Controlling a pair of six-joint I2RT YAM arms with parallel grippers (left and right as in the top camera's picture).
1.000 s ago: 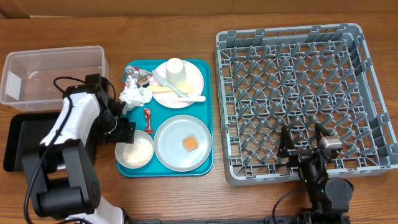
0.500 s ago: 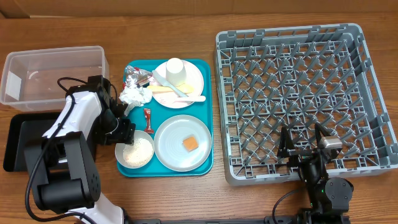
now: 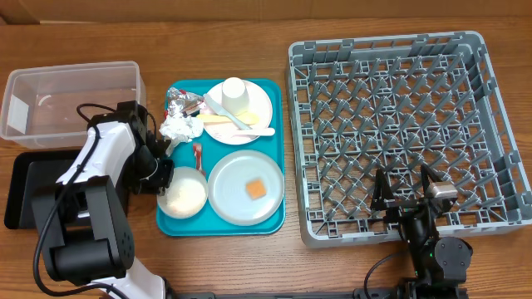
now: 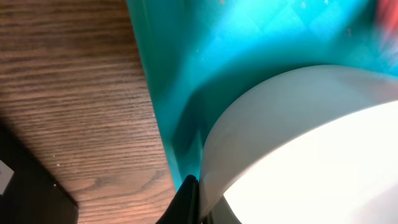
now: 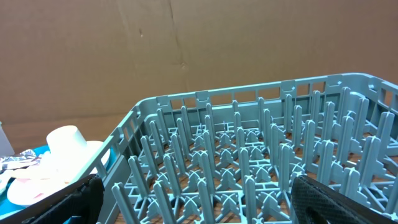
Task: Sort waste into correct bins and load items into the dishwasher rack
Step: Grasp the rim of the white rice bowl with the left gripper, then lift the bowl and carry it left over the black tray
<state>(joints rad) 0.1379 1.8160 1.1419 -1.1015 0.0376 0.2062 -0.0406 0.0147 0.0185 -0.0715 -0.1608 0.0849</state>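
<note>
**At the teal tray's left edge: bowl pinched by its rim**

On the counter's left side sit the clear tub (image 3: 75,108) and the black tray (image 3: 21,191). Just right of them, the left tool (image 3: 162,176) is clenched on the left rim of the small white bowl (image 3: 184,193). The bowl rests in the near-left corner of the teal tray (image 3: 278,141), just beside the grey-white plate (image 3: 245,189). The wrist view shows one dark finger (image 4: 186,199) on each side of the bowl's thin wall. The bowl looks light, stiff and glossy. A rim pinch should hold it, though it may swing or slip, and tipping would spill any loose contents. Farther right stands the dishwasher rack (image 3: 382,46), with the right tool (image 3: 405,193) released at its near edge.
</note>
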